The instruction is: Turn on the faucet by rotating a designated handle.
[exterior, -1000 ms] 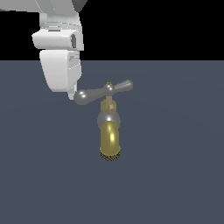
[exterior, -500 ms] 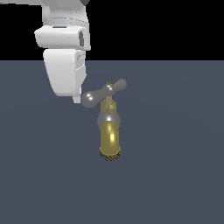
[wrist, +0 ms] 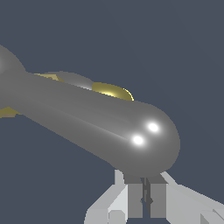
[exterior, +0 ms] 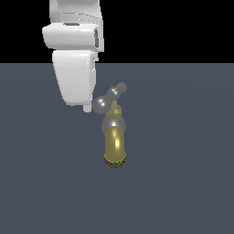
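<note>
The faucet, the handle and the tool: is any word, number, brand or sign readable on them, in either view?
None. The faucet, the handle and the tool all have plain surfaces in both views; the bright spots on the handle are only reflections.

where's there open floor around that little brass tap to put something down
Bare dark grey-blue floor spreads to the exterior view's right of the brass-spouted faucet, in front of it, and at the lower left. It is crowded only at the silver crossbar handle, where the white tool presses close.
</note>
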You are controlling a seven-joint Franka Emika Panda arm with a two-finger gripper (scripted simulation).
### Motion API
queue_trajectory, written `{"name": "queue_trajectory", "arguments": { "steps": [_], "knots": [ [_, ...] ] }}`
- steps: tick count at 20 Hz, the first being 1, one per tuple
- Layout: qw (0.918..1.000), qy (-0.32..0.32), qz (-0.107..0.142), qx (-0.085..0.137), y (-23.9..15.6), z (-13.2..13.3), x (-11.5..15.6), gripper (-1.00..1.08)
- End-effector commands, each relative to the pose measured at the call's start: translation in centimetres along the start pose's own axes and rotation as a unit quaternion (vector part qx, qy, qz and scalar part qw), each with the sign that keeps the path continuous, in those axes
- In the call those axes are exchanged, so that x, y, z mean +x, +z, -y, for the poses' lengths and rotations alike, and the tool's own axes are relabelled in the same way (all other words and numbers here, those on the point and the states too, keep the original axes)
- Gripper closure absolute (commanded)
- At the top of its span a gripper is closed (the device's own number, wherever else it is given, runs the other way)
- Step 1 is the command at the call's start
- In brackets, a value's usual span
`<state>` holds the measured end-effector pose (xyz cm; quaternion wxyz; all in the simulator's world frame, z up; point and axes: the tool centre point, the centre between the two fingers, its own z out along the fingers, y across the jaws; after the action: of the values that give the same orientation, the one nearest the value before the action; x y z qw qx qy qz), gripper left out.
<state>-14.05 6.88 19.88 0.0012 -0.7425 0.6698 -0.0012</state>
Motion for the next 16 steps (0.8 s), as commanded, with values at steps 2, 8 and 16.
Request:
{"name": "queue_trajectory", "arguments": {
  "steps": [2, 8, 16],
  "knots": [
    [1.0, 0.001, 0.0, 0.0, 0.0, -0.2, 1.1, 1.08],
    [1.0, 0.005, 0.0, -0.001, 0.0, -0.6, 4.5, 1.08],
    [1.0, 0.009, 0.0, -0.001, 0.0, -1.3, 9.0, 1.08]
  ]
}}
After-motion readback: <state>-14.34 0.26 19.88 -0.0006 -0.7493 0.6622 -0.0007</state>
